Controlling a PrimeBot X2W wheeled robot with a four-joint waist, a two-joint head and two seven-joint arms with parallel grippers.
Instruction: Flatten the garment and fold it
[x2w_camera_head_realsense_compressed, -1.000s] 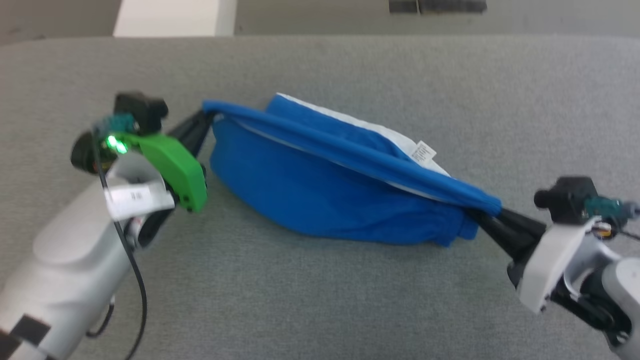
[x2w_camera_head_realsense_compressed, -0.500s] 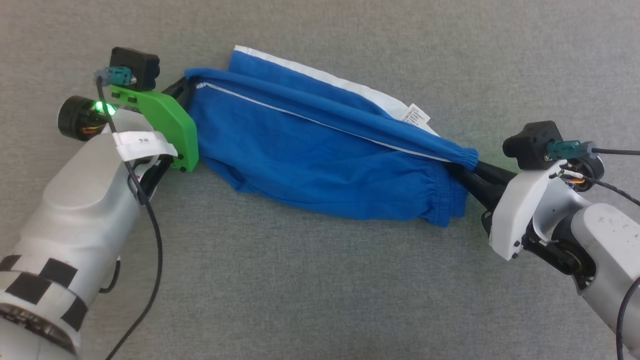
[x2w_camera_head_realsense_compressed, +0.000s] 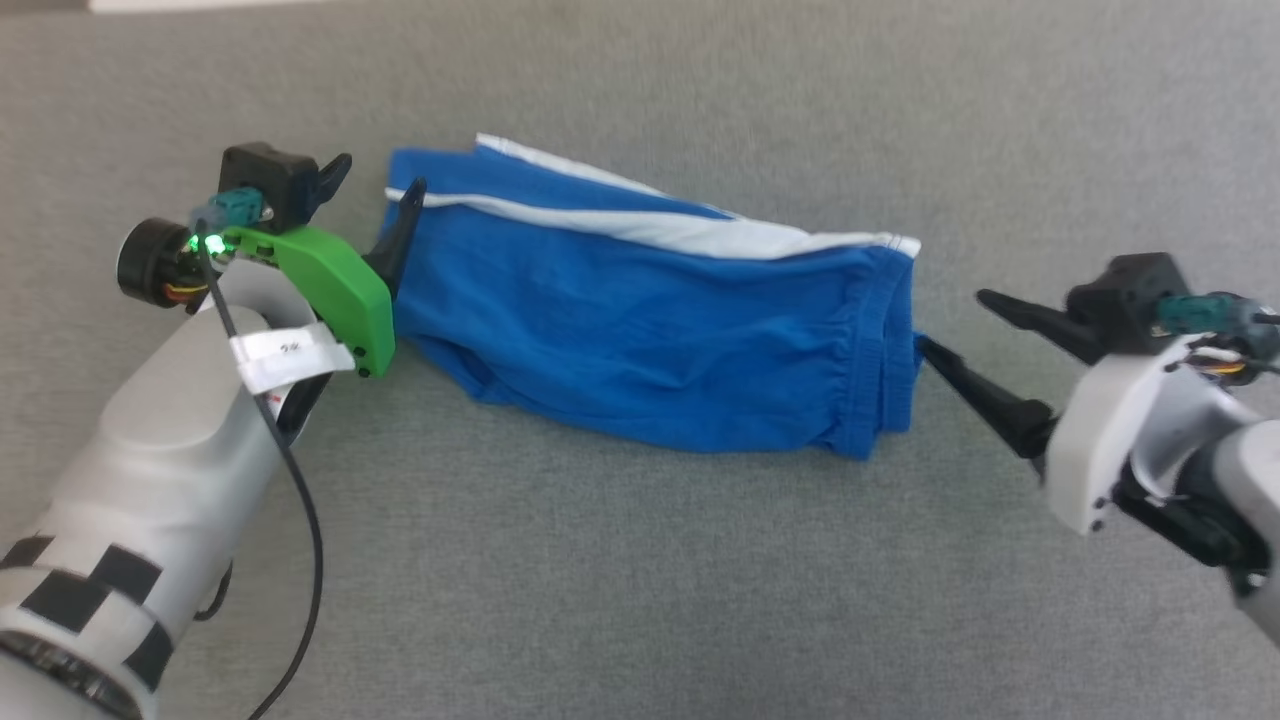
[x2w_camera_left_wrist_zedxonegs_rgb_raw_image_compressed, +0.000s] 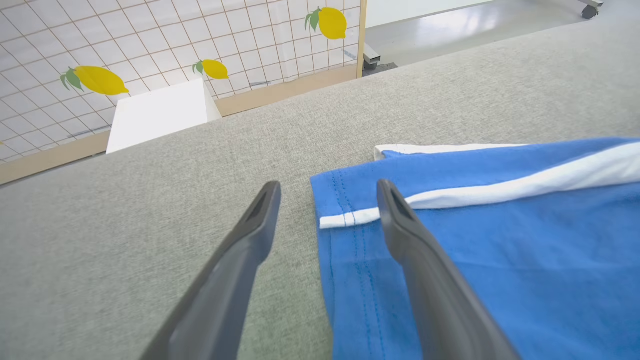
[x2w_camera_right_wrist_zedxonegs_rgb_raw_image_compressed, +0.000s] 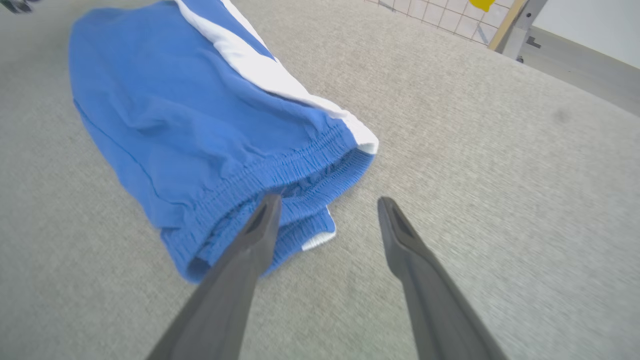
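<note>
The garment (x2w_camera_head_realsense_compressed: 650, 330), bright blue shorts with a white side stripe, lies spread on the grey table, hem end at the left and gathered waistband at the right. My left gripper (x2w_camera_head_realsense_compressed: 375, 185) stands open at the hem corner. In the left wrist view one finger (x2w_camera_left_wrist_zedxonegs_rgb_raw_image_compressed: 425, 270) is over the garment (x2w_camera_left_wrist_zedxonegs_rgb_raw_image_compressed: 500, 250) and the other over bare table, with the left gripper (x2w_camera_left_wrist_zedxonegs_rgb_raw_image_compressed: 327, 187) holding nothing. My right gripper (x2w_camera_head_realsense_compressed: 955, 320) is open just off the waistband. In the right wrist view the right gripper (x2w_camera_right_wrist_zedxonegs_rgb_raw_image_compressed: 327, 201) has one fingertip at the edge of the garment (x2w_camera_right_wrist_zedxonegs_rgb_raw_image_compressed: 200, 115).
The grey fabric table (x2w_camera_head_realsense_compressed: 640, 580) reaches all around the shorts. Beyond its far edge the left wrist view shows a white box (x2w_camera_left_wrist_zedxonegs_rgb_raw_image_compressed: 157, 112) and a tiled screen with lemon prints (x2w_camera_left_wrist_zedxonegs_rgb_raw_image_compressed: 100, 80).
Both grippers have opened and let go of the garment, which now lies flat on the table with its stripe on top. The head camera has shifted too.
</note>
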